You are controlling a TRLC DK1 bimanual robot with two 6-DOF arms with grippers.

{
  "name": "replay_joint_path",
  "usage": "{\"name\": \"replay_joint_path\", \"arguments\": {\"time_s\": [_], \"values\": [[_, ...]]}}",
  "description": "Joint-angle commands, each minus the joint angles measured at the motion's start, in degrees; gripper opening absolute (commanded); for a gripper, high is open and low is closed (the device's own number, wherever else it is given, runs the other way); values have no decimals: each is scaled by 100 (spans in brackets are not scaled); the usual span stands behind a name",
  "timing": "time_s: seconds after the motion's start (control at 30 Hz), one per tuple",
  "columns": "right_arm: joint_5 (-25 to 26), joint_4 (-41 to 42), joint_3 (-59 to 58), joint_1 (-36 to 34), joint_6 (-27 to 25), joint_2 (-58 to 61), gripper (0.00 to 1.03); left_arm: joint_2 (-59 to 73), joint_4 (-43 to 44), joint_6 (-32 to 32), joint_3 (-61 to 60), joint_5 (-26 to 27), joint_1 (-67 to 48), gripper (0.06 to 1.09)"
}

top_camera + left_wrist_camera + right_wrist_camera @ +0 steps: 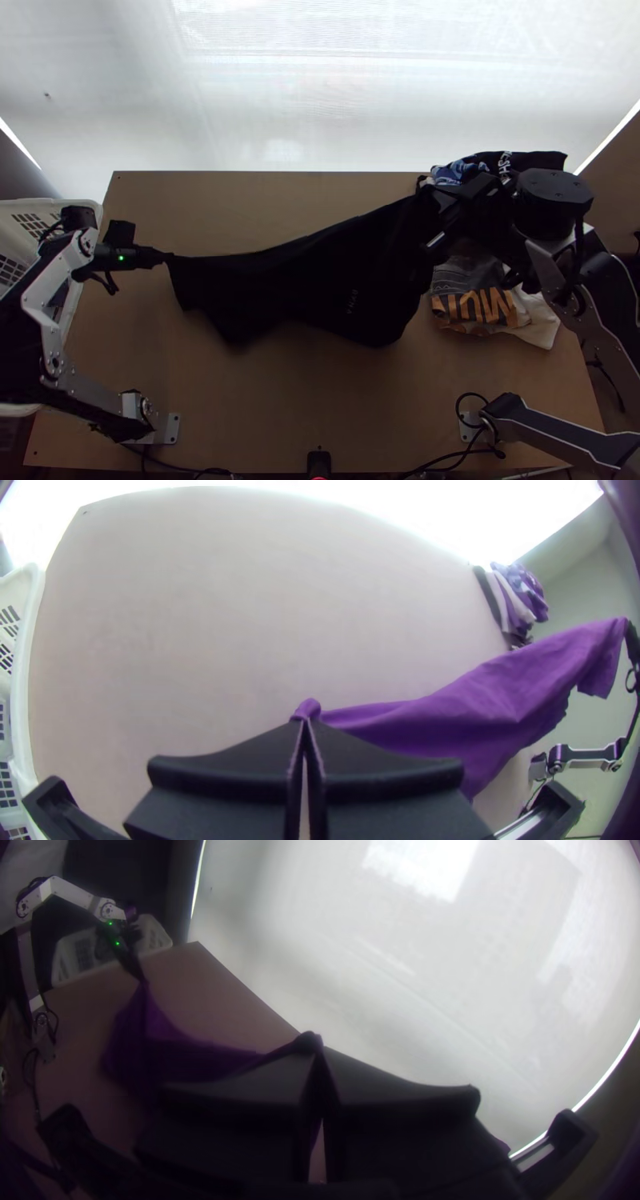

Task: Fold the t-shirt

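Holding the t-shirt [320,280] slung between both grippers, so I'd call this early: both ends are gripped, no finished fold visible. It's stretched across the middle of the table [280,400], gathered to a narrow point at the left end, wider toward the right, near edge drooping unevenly. Left to do, as I judge it: lay it out flat, square it up, fold in the sides, fold the body, then probably put it by the other clothes [480,308]. Left gripper [307,721] is clenched on a bunched corner, a small knob of cloth poking past its tips. Right gripper [317,1047] is pinched on cloth too, with a bit at the fingertips; that view is dark, so which part of the shirt it has, maybe a hem or sleeve, I can't say for sure. Pose: left arm [52,344] runs up from its base at the near left, bent beside the white basket [48,210], gripper pointing inward toward the shirt. Right arm [592,316] comes up along the right side, wrist raised over the clothes there, gripper angled inward near the far edge, holding its end higher than the left one. Next move likely needs both ends lowered together with some tension kept; main risk is the narrow left end slipping out or the body landing bunched.
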Motion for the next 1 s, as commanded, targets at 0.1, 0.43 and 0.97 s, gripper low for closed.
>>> {"name": "replay_joint_path", "arguments": {"time_s": [0.1, 0.43, 0.97], "values": [[-9, 135, -42, -1, 97, 118, 3, 1339, 366, -319, 1153, -395, -146, 10], [-9, 223, -376, -36, 114, -14, 3, -402, -891, 771, 652, -474, -831, 104], [-9, 337, -578, -27, 264, 56, 3, -1193, -4327, 2670, 380, -1027, -2457, 103]]}}
